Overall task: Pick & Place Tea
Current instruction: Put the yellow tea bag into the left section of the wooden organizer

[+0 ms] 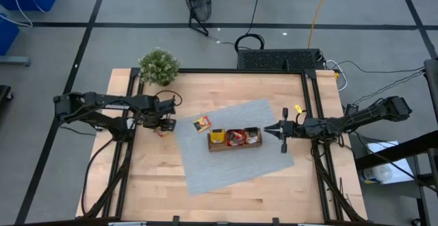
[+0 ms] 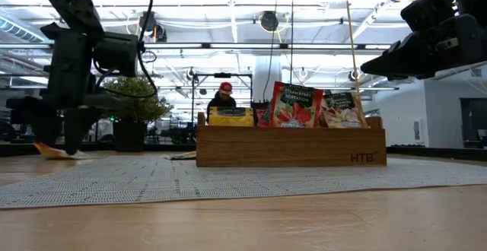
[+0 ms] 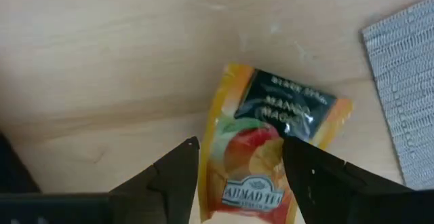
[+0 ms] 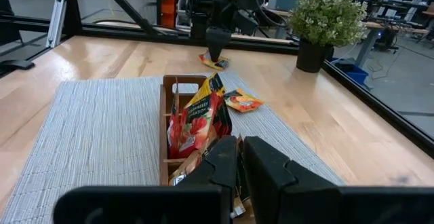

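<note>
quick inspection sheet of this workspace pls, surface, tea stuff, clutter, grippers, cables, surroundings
surface: wooden table with a grey woven mat laid askew on it
job's things: orange-yellow mango sachet flat on bare wood beside the mat; another sachet on the mat near the wooden tray; yellow, red and grey-brown sachets standing in the tray's three compartments
clutter: potted plant at a table corner
grippers: left gripper open, fingers either side of the mango sachet; right gripper shut, beside the tray's end
cables: on the floor beyond the table
surroundings: fan on the floor; person far behind
</note>
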Tool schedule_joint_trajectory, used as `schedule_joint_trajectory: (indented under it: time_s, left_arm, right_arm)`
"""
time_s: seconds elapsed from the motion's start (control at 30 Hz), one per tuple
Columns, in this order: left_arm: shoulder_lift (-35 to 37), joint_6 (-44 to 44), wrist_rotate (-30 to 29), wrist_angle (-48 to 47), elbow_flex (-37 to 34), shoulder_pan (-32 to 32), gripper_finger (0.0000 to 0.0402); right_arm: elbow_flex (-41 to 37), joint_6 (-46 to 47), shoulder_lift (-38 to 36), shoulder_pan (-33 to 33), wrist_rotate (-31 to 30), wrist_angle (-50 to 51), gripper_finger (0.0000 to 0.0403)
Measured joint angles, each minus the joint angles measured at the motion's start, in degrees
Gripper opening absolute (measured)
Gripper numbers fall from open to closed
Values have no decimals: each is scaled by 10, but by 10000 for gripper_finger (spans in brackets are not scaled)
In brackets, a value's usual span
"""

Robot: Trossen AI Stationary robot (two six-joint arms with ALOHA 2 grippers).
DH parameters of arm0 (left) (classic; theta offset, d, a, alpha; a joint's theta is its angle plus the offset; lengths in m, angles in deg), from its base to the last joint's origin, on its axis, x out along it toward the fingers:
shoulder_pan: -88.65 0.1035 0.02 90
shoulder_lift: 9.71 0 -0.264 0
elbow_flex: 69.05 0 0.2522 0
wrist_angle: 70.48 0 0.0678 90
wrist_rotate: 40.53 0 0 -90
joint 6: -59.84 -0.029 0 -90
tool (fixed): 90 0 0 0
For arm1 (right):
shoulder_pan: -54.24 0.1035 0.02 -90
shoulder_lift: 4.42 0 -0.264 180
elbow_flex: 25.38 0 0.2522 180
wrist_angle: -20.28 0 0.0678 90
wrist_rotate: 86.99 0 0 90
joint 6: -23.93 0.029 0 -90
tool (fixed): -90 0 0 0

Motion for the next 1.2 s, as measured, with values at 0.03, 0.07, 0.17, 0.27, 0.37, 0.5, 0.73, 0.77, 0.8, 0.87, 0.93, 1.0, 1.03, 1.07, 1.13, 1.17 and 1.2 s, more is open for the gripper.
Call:
schedule_joint_trajectory:
  time_s: [0.03, 0.07, 0.17, 0.27, 0.37, 0.5, 0.73, 0.77, 0.8, 0.87, 0.93, 1.0, 1.03, 1.07, 1.13, 1.17, 1.2]
  left_arm:
    - [0, 0, 1, 5, -2, 0, 214]
    - [0, 0, 3, 13, -5, 0, 214]
    - [1, 1, 19, 54, -21, 0, 214]
    - [3, 4, 28, 72, -39, 1, 214]
    - [5, 21, 28, 75, -48, 1, 214]
    - [5, 8, 27, 69, -49, 0, 189]
    - [4, -46, 11, 75, -37, -14, 27]
    - [4, -47, 9, 77, -37, -15, 15]
    - [4, -50, 7, 78, -37, -16, 13]
    - [4, -57, 1, 92, -37, -23, 8]
    - [8, -54, -16, 108, -30, -39, 4]
    - [9, -46, -49, 107, -12, -63, 4]
    - [11, -41, -68, 112, 2, -79, 3]
    - [14, -40, -88, 127, 17, -95, 3]
    - [17, -39, -134, 167, 44, -134, 3]
    - [17, -40, -161, 199, 55, -157, 2]
    - [17, -45, -192, 237, 62, -181, 2]
  right_arm:
    - [0, 0, 0, 0, 0, 0, 18]
    - [0, -1, 0, 0, 0, 0, 18]
    - [0, -2, 0, 0, -1, 0, 18]
    - [0, -2, 0, 0, -1, 0, 18]
    - [0, -3, 0, 0, -1, 0, 18]
    - [0, -2, 0, 0, -2, 0, 18]
    - [0, -2, 0, 0, -2, 0, 18]
    - [0, -2, 0, 0, -2, 0, 18]
    - [0, -2, 0, 0, -2, 0, 18]
    - [0, -2, 0, 0, -2, 0, 18]
    - [0, -2, 0, 0, -2, 0, 18]
    - [0, -2, 0, 0, -2, 0, 18]
    - [0, -2, 0, 0, -2, 0, 18]
    - [0, -2, 0, 0, -2, 0, 18]
    - [0, -2, 0, 0, -2, 0, 18]
    - [0, -2, 0, 0, -2, 0, 18]
    - [0, -2, 0, 0, -2, 1, 18]
